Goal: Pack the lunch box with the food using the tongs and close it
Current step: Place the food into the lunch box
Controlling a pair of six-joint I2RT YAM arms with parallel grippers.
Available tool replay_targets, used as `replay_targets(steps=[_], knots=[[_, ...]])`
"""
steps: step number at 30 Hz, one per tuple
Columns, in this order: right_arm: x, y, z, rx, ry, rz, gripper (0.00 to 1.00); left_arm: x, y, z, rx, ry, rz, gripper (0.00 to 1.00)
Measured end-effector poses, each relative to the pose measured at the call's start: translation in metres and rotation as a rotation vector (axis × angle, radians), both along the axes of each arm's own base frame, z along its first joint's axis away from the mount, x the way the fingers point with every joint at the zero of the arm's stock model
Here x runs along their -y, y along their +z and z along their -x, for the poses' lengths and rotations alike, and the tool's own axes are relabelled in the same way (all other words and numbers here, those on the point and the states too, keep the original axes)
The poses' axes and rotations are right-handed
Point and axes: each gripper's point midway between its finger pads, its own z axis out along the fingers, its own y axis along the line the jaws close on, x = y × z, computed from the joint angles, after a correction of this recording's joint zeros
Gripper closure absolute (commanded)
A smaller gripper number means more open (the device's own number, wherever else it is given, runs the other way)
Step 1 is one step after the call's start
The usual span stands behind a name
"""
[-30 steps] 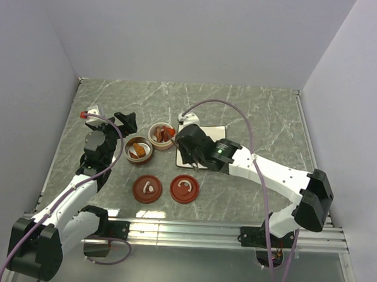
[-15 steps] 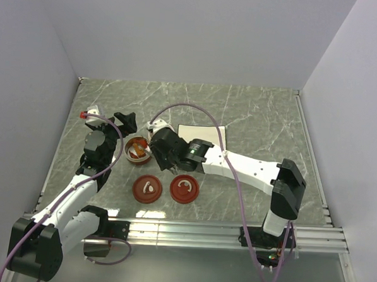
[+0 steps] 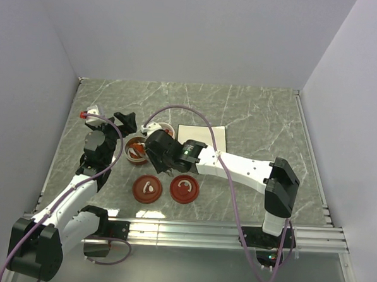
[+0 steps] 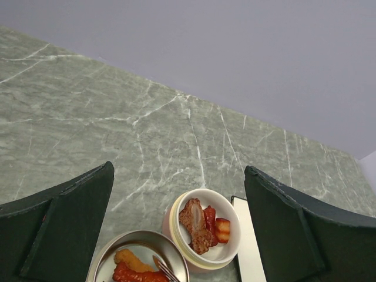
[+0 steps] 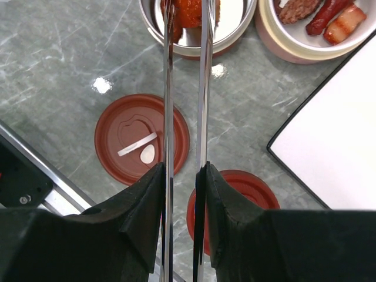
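Over on the left, the left gripper [image 3: 125,120] is hanging above the marble tabletop [image 4: 88,117] with its jaws spread wide, holding nothing. Just right of it a round steel container [image 4: 138,233] is holding orange and red-brown food [image 4: 132,267]. The tongs [image 5: 168,147] are lying across the right gripper's fingers, back end sticking out past them, far ends down in that container. The fingers are clamping both arms nearly parallel with a narrow gap, and a red-orange chunk is sitting between them. The tips are running off frame, so I can't tell if it's pinched. Next right, a cream container [image 4: 176,235] is holding more pieces. Two red-brown lids [image 5: 142,138] are lying nearer the arm bases, and a white plate [image 5: 335,135] is furthest right.
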Motion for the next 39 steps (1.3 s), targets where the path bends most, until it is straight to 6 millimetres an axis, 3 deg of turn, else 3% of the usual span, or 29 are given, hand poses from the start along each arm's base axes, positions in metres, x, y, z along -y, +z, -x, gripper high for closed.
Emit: replay_targets(steps=[11, 16, 23, 33, 39], knots=[[-0.005, 0.0, 0.011, -0.007, 0.029, -0.003, 0.74, 0.0, 0.0, 0.0, 0.0, 0.0, 0.0, 0.01], [-0.005, 0.0, 0.01, -0.006, 0.027, -0.002, 0.55, 0.0, 0.0, 0.0, 0.0, 0.0, 0.0, 0.01], [-0.004, 0.0, 0.008, 0.006, 0.021, 0.004, 0.41, 0.0, 0.0, 0.0, 0.0, 0.0, 0.0, 0.01], [0.0, 0.003, 0.002, 0.04, -0.005, 0.014, 0.38, 0.0, 0.0, 0.0, 0.0, 0.0, 0.0, 0.0], [0.011, 0.025, -0.003, 0.091, -0.041, -0.013, 0.37, 0.0, 0.0, 0.0, 0.0, 0.0, 0.0, 0.0]])
